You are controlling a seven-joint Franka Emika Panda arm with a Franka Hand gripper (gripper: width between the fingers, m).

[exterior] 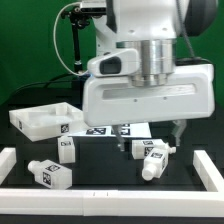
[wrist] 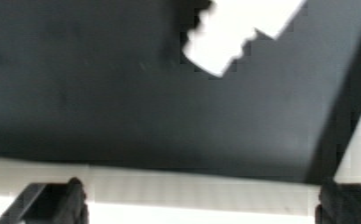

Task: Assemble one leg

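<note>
We judge the job barely begun: our claw [exterior: 150, 135] hangs wide open and empty over the desk [exterior: 100, 160], while the leg [exterior: 152, 153], 1 of 4 lying loose, rests near the desk's edge closest to the exterior camera, not yet fitted to the panel [exterior: 40, 122].

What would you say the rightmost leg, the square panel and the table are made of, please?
The leg at the exterior view's right looks like matte white plastic: chunky, evenly coloured, carrying printed black-and-white tag stickers. The square panel looks like the same white plastic, with a moulded raised rim. The table seems covered in something matte black, perhaps cloth; that stays open.
</note>
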